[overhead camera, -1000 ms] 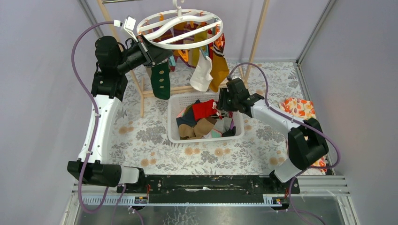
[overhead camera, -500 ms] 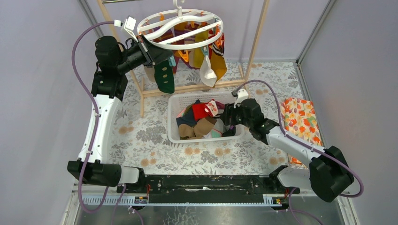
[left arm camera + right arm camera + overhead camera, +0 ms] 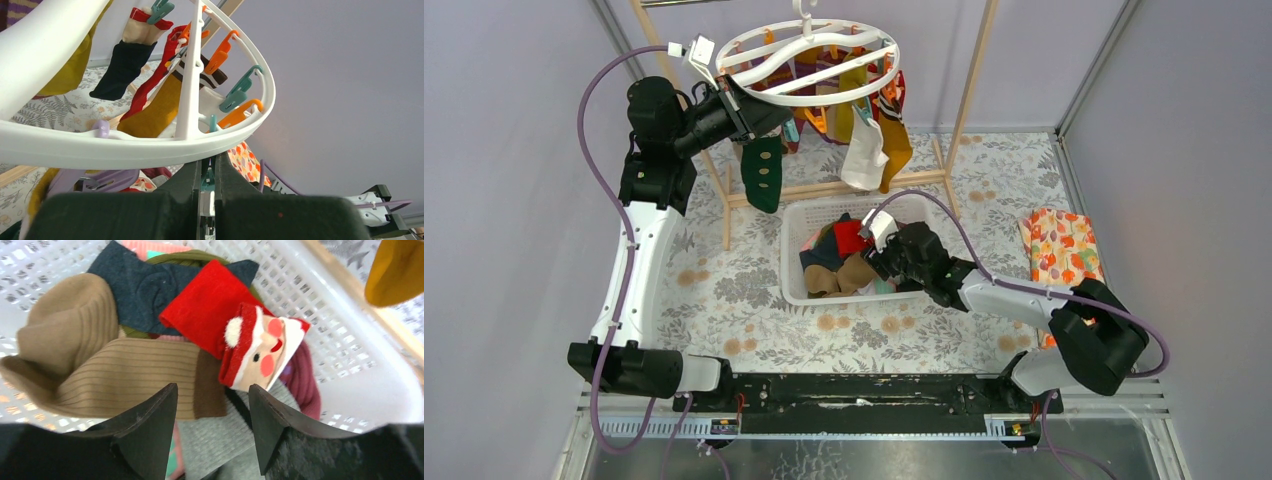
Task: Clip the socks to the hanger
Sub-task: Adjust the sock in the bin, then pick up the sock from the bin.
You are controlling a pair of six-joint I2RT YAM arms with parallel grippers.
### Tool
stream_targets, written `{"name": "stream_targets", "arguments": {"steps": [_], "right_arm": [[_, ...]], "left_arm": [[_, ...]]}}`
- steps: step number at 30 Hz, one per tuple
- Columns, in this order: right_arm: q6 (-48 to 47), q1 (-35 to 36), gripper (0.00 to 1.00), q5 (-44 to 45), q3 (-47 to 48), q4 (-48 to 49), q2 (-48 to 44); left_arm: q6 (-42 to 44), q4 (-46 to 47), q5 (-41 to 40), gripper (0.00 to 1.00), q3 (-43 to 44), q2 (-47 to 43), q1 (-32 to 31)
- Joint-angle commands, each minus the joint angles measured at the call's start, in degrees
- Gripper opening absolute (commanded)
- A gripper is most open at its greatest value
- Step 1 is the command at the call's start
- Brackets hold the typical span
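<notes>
The white round hanger [image 3: 809,60] hangs at the back with several socks clipped to it, among them a dark green dotted one [image 3: 764,172] and a white one [image 3: 865,155]. My left gripper [image 3: 746,108] is at its left rim, jaws nearly shut on a teal clip [image 3: 208,181] just under the ring [image 3: 125,145]. My right gripper [image 3: 884,258] is open and empty, low over the socks in the basket. In the right wrist view its fingertips [image 3: 212,390] straddle a grey sock [image 3: 220,435], below a red Santa sock [image 3: 240,335] and a tan ribbed sock [image 3: 125,375].
The white slotted basket [image 3: 796,290] sits mid-table, also holding a dark blue sock [image 3: 135,285] and a maroon one [image 3: 305,375]. A wooden frame rack [image 3: 969,80] carries the hanger. An orange floral cloth [image 3: 1061,245] lies at the right.
My right gripper turned and shifted a little, staying low over the basket's socks. The hanging white sock swung. The left arm stayed put.
</notes>
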Motion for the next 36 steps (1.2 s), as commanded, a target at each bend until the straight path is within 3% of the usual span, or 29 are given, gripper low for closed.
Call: {"name": "stream_targets", "arguments": {"steps": [1,12,22,24,29,36], "right_arm": [[-8.53,0.39,0.60,4.05,-0.06,9.01,2.10],[-15.10,0.38,0.54,7.77,1.96,10.46,8.55],[-12.70,0.36,0.06,8.49,-0.28,19.42,7.87],[-11.73,0.40,0.00,8.31,-0.49,19.41,7.01],[-6.09,0.38,0.00,5.47,-0.12,15.95,0.25],[7.95,0.36,0.00,-7.60,9.96,0.53,-11.63]], "left_arm": [[0.67,-0.44,1.87,0.00,1.03,0.42,0.01],[1.18,-1.54,1.74,0.00,2.02,0.60,0.00],[1.41,-2.16,1.84,0.00,2.62,0.77,0.05],[1.42,-2.17,1.86,0.00,2.77,0.77,0.01],[1.56,-2.20,2.13,0.00,2.80,0.78,-0.04],[1.16,-1.45,3.84,0.00,3.10,0.84,0.00]]}}
